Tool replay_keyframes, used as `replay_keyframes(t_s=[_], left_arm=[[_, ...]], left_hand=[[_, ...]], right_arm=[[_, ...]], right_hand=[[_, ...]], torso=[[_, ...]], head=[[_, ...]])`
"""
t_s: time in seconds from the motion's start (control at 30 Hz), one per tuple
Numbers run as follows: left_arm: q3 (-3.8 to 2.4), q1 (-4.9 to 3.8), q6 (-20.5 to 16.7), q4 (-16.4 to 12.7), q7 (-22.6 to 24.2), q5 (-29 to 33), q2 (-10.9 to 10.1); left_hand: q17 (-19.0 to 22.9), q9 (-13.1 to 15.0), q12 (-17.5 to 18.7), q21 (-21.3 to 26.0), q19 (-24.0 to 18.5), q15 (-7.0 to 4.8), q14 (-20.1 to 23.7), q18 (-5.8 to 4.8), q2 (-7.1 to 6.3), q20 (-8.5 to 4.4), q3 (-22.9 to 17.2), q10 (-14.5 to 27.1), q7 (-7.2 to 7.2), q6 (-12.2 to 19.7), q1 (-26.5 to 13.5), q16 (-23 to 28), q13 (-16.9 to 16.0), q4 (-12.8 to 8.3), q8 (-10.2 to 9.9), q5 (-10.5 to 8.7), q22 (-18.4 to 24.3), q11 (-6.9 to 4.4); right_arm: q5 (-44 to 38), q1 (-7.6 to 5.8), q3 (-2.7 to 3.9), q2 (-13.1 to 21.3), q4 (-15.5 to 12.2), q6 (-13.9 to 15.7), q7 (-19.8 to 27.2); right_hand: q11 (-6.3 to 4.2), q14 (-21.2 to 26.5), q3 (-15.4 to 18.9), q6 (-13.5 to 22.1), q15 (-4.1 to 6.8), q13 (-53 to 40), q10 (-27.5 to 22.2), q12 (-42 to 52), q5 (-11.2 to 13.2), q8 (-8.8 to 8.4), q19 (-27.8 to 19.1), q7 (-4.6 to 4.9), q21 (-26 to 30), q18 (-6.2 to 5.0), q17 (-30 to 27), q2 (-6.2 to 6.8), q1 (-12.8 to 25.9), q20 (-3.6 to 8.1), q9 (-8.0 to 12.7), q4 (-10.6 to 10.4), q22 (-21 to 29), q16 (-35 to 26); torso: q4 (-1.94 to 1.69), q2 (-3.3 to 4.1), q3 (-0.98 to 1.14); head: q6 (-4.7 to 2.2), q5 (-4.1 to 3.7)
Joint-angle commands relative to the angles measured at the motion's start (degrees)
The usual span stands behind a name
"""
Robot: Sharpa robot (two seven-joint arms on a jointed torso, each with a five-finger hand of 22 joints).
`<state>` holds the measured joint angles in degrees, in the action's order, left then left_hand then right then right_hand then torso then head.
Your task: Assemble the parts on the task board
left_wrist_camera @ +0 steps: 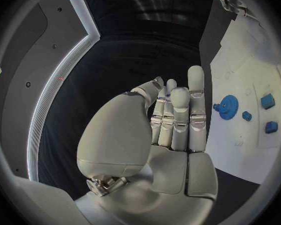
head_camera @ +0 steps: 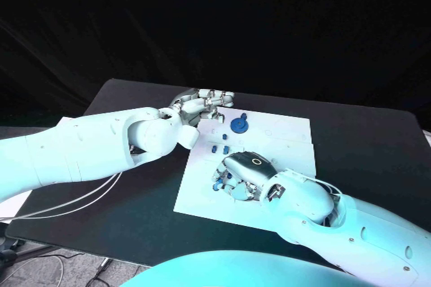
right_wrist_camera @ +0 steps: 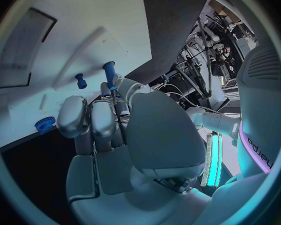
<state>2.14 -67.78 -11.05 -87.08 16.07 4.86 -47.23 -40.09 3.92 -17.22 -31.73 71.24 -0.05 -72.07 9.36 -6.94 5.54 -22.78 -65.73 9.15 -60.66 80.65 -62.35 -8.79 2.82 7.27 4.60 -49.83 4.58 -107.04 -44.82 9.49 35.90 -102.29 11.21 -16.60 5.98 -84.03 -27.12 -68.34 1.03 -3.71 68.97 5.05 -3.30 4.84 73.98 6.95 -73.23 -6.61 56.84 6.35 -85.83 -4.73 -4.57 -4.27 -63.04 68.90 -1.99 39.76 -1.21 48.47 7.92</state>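
Note:
The white task board (head_camera: 283,144) lies mid-table. A blue gear (head_camera: 239,123) (left_wrist_camera: 228,106) stands near its far edge, with small blue parts (head_camera: 221,149) (left_wrist_camera: 267,102) just nearer. My left hand (head_camera: 202,104) (left_wrist_camera: 172,120) hovers at the board's far left corner, fingers straight and side by side, nothing in them. My right hand (head_camera: 241,174) (right_wrist_camera: 109,130) is low over the board's near left part. A long blue peg (right_wrist_camera: 108,74) sticks out from its fingertips, seemingly pinched. A short blue peg (right_wrist_camera: 81,81) and a blue toothed piece (right_wrist_camera: 45,124) sit on the board close by.
A recessed slot (right_wrist_camera: 25,50) is cut into the board beyond the right hand. White cables (head_camera: 81,200) hang under the left arm over the table's left side. Black table (head_camera: 377,150) borders the board on the right.

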Motion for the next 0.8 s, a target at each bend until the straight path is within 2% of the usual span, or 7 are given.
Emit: replay_keyframes(t_s=[0.03,0.3,0.43,0.5,0.57,0.73,0.8], left_arm=[[-0.05,0.01,1.03,-0.05,0.2,0.23,0.03],[-0.05,0.01,1.04,-0.09,0.15,0.23,0.04],[-0.05,0.01,1.09,-0.1,0.07,0.23,0.02],[-0.05,0.01,1.09,-0.06,-0.07,0.23,0.0],[-0.05,0.01,1.12,0.01,-0.18,0.23,0.0],[-0.05,0.01,1.16,0.2,-0.31,0.22,-0.04],[-0.05,0.01,1.21,0.28,-0.34,0.15,-0.05]], left_hand=[[0.06,-0.06,-0.33,0.38,-0.06,0.08,0.27,1.05,0.13,0.22,0.34,0.56,-0.05,0.4,-0.36,0.02,-0.07,0.09,0.08,0.32,0.07,0.02],[0.06,-0.06,-0.33,0.38,-0.06,0.08,0.27,1.05,0.13,0.22,0.34,0.56,-0.05,0.4,-0.36,0.02,-0.07,0.09,0.08,0.32,0.07,0.02],[0.06,-0.06,-0.33,0.38,-0.06,0.08,0.27,1.05,0.13,0.22,0.34,0.56,-0.05,0.4,-0.36,0.02,-0.07,0.09,0.08,0.32,0.07,0.02],[0.23,-0.04,-0.48,0.44,-0.05,0.13,0.34,1.04,0.17,0.25,0.4,0.69,-0.01,0.46,-0.33,0.02,-0.11,0.02,0.13,0.32,0.11,0.07],[0.24,-0.04,-0.5,0.44,-0.05,0.14,0.35,1.04,0.17,0.26,0.41,0.7,0.0,0.47,-0.32,0.02,-0.12,0.01,0.14,0.32,0.11,0.08],[0.22,-0.04,-0.51,0.45,-0.05,0.15,0.35,1.04,0.16,0.26,0.42,0.73,0.02,0.49,-0.33,0.0,-0.12,0.01,0.14,0.31,0.12,0.09],[0.23,-0.04,-0.51,0.45,-0.05,0.15,0.35,1.04,0.17,0.26,0.42,0.74,0.02,0.5,-0.32,0.0,-0.12,0.0,0.14,0.32,0.12,0.09]], right_arm=[[-1.88,0.15,-0.4,-0.19,0.38,-2.4,-1.05],[-1.82,0.1,-1.37,-0.9,1.15,-2.64,-1.48],[-1.1,0.07,-1.65,-0.98,1.47,-0.42,-2.18],[-0.6,0.06,-1.72,-0.92,1.53,1.29,-2.26],[-0.15,0.07,-1.76,-0.81,1.5,3.24,-2.15],[0.99,0.17,-1.79,-0.17,1.15,7.21,-1.63],[1.84,0.35,-1.74,0.39,0.39,9.14,-1.53]], right_hand=[[-2.47,-1.11,-0.21,0.05,0.13,-0.09,2.92,0.15,-0.08,-0.31,-0.13,0.44,-0.09,0.55,-0.06,-0.43,0.15,-0.15,0.02,0.15,0.05,0.4],[-2.11,-1.0,-0.31,1.03,-0.18,0.03,1.95,-0.75,-0.12,-0.91,-0.49,0.74,0.07,0.49,-0.3,0.16,1.65,-0.36,0.25,0.22,0.32,0.38],[-0.94,-0.46,0.97,5.14,-1.33,0.19,-1.66,-1.58,-0.34,-1.4,-1.96,2.12,1.46,0.11,-1.98,2.46,5.08,-1.19,0.95,-0.89,2.41,-0.62],[-0.17,0.23,2.69,6.87,-1.86,0.21,-5.1,-1.5,-0.36,-1.33,-3.97,2.53,3.6,-0.55,-4.17,3.91,6.79,-1.78,0.91,-1.44,5.42,-2.12],[0.24,0.82,4.28,8.27,-2.09,0.18,-8.9,-1.44,-2.05,-1.33,-5.51,2.4,5.42,-1.08,-6.23,4.31,6.91,-2.17,0.89,-1.28,7.81,-3.59],[0.31,1.36,11.45,9.53,-2.41,-0.09,-12.04,-0.05,-2.77,-1.19,-6.69,2.69,7.88,-1.52,-8.89,3.56,6.68,-2.56,0.74,-2.23,10.66,-5.45],[0.92,1.49,15.05,10.64,-2.52,-0.11,-12.45,0.79,-2.81,-1.22,-6.82,3.13,8.59,-1.62,-9.92,3.5,5.66,-2.65,0.8,-2.58,11.51,-6.11]], torso=[[0.01,0.01,0.02],[-0.03,0.02,0.01],[-0.01,0.0,0.0],[0.01,0.01,0.03],[-0.02,-0.01,0.0],[0.05,-0.04,0.06],[0.02,-0.05,0.1]], head=[[0.0,0.0],[-0.07,-0.02],[-0.04,-0.03],[-0.04,0.0],[-0.07,-0.2],[-0.18,-0.3],[-0.3,-0.34]])
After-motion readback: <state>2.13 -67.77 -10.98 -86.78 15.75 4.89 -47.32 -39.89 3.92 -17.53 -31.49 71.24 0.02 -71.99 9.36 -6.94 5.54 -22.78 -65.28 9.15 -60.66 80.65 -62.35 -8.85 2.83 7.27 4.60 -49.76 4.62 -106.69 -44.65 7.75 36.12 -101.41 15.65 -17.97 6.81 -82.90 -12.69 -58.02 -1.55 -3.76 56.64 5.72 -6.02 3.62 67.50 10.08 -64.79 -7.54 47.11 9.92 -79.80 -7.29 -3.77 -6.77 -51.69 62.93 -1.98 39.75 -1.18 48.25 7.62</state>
